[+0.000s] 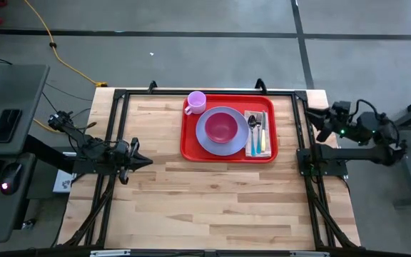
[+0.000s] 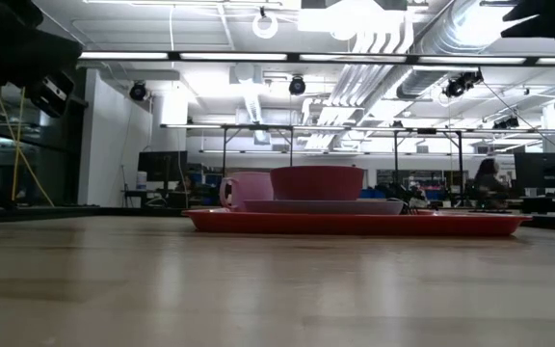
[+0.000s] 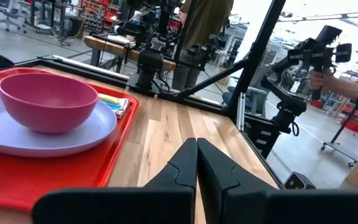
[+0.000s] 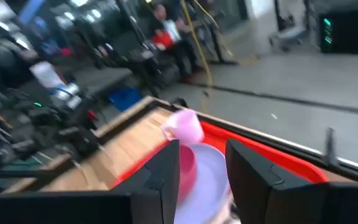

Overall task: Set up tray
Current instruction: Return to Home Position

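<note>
The red tray [image 1: 191,146] lies on the wooden table's far middle. On it stand a pink cup [image 1: 196,102] and a lavender plate [image 1: 205,135] that bears a magenta bowl [image 1: 222,127]. A tan napkin [image 1: 265,143] with cutlery [image 1: 256,132] lies along the tray's right side. My left gripper [image 1: 147,160] is shut at the table's left edge, level, left of the tray [image 3: 17,180]. My right gripper [image 4: 202,168] is open above the table's right edge [image 1: 318,120], and nothing shows between its fingers. It looks over the cup [image 4: 184,127] and the tray.
Black frame rails [image 1: 302,135] run along the table's left, right and far edges. Bare wood [image 1: 212,207] fills the near half of the table. A desk with a mouse and phone [image 1: 7,125] stands left of it. A person's hand [image 3: 325,78] holds a device beyond the right edge.
</note>
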`<move>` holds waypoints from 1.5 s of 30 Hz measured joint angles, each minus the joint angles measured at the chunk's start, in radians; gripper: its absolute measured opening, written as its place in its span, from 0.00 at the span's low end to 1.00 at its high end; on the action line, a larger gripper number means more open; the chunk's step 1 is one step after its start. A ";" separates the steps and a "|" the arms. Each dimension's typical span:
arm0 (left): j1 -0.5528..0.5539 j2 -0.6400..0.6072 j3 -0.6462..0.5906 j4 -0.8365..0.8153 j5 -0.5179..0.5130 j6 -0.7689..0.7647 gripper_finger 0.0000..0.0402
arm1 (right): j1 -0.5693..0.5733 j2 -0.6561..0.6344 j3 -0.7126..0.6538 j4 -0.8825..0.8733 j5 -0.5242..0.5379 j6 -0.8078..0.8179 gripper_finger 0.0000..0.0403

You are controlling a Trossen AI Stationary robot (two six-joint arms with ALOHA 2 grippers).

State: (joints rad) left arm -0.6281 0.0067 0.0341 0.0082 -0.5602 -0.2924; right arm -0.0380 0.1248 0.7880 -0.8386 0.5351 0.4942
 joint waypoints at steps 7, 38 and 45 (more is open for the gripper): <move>0.000 0.000 -0.002 0.012 0.000 0.000 0.10 | 0.000 -0.115 -0.216 0.222 -0.115 -0.096 0.27; 0.000 0.000 -0.005 0.054 -0.018 0.029 0.10 | -0.001 -0.120 -0.739 0.827 -0.216 -0.011 0.27; 0.000 0.000 -0.005 0.097 -0.031 0.076 0.10 | -0.001 -0.119 -0.778 0.895 -0.346 -0.036 0.27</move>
State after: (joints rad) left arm -0.6277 0.0063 0.0288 0.1049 -0.5907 -0.2160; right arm -0.0391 0.0055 0.0097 0.0567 0.1894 0.4583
